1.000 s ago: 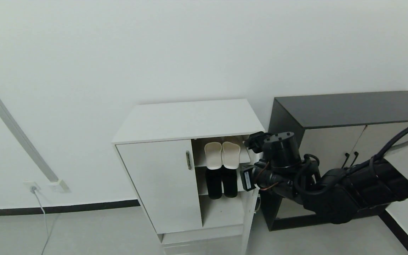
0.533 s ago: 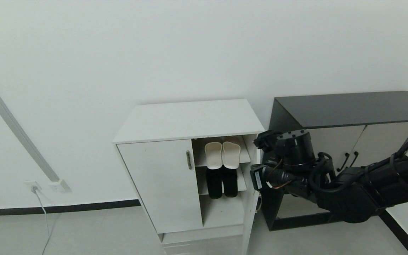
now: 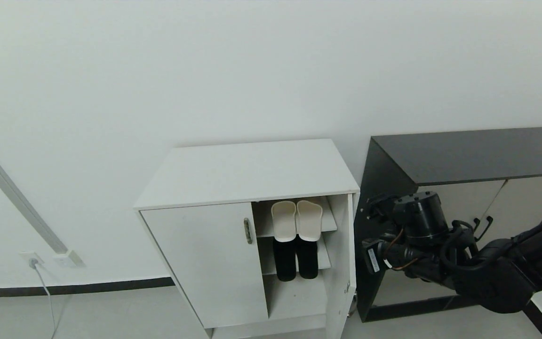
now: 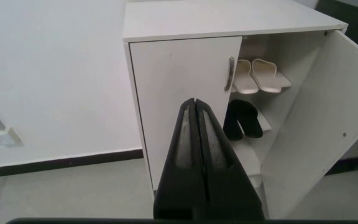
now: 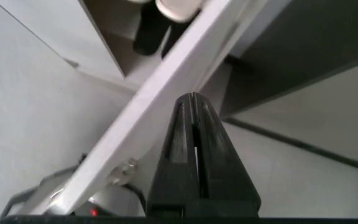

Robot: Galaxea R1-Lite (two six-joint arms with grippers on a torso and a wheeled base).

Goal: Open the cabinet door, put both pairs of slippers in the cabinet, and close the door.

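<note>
Left claw (image 4: pixel 195 107): fingers pressed together, holding nothing. It sits well back from the cabinet (image 3: pixel 247 172), facing the shut left door (image 4: pixel 166 81).

Right claw (image 5: pixel 193 102): fingers together, gripping nothing. It is close to the outer side of the open right door (image 3: pixel 339 263), whose edge crosses directly ahead of its tips.

Cream slippers (image 3: pixel 297 219) sit on the upper shelf beyond that door, and black slippers (image 3: pixel 295 259) on the shelf beneath. A black sideboard (image 3: pixel 464 150) stands behind the right arm.
</note>
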